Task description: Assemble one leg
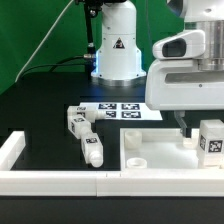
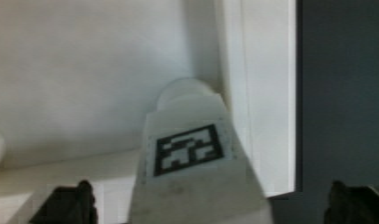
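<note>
One leg (image 1: 210,141), a stubby white peg with a square tag, stands on the far right part of the flat white panel (image 1: 150,152). My gripper (image 1: 195,124) hangs right over it, open. In the wrist view the same leg (image 2: 189,150) lies between my two dark fingertips (image 2: 70,203), with a gap on each side, so they do not touch it. Three more legs lie on the black table: one leg (image 1: 76,122) at the exterior view's left and two legs (image 1: 92,151) in front of it.
The marker board (image 1: 120,110) lies flat behind the panel. White border rails (image 1: 55,181) run along the front and the exterior view's left. The robot's base (image 1: 115,50) stands at the back. A raised lump (image 1: 135,159) sits on the panel.
</note>
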Motion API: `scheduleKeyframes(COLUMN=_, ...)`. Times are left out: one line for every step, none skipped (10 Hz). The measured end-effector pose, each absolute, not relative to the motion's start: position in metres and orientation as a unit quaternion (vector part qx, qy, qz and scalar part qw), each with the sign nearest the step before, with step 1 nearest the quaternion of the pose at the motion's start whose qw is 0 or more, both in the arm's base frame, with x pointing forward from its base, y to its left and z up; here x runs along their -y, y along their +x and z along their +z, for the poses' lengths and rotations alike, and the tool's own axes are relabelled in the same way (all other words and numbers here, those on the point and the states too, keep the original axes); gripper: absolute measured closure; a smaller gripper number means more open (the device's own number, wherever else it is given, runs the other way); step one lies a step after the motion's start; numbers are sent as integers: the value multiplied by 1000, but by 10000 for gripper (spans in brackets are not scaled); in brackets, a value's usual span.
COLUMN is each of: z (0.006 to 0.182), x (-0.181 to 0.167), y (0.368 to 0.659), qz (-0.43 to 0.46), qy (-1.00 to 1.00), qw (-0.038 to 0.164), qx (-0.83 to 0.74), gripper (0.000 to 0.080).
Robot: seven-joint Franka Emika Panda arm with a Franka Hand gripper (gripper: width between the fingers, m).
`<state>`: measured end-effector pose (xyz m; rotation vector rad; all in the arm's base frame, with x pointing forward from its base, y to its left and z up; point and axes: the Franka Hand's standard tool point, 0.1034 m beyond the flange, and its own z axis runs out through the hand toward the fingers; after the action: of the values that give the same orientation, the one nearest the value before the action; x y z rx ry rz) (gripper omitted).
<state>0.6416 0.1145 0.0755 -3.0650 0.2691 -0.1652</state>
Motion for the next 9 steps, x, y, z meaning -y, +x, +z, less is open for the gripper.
scheduleKeyframes(z=75, x=-114, y=642, qz=-53, qy=-994, qw=30, qx=-93, gripper=276)
scheduleKeyframes(z=75, x=-114, y=642, qz=-53, qy=-993, qw=31, qx=-102, gripper=276)
scheduleKeyframes(z=75, x=-114, y=641, qz=-52, qy=-989, qw=33, qx=-136, gripper=413)
scheduleKeyframes(z=75, x=-112, y=641, qz=-51, qy=-984, qw=34, qx=-169, gripper=413)
scheduleKeyframes(z=75, x=-112, y=641, qz=-49, qy=-978, qw=35, qx=-201, gripper=511)
scheduleKeyframes(z=74, x=-112, y=641, qz=-47, qy=-970, qw=37, qx=-234, gripper=511)
scheduleKeyframes(z=74, x=-111, y=640, qz=-41, qy=-946, qw=37, qx=-318, gripper=511)
scheduleKeyframes(z=74, x=-111, y=640, qz=-34, qy=-920, qw=39, qx=-389, gripper=511)
scheduleKeyframes(z=74, x=-112, y=639, qz=-24, qy=-880, qw=40, qx=-473, gripper=511)
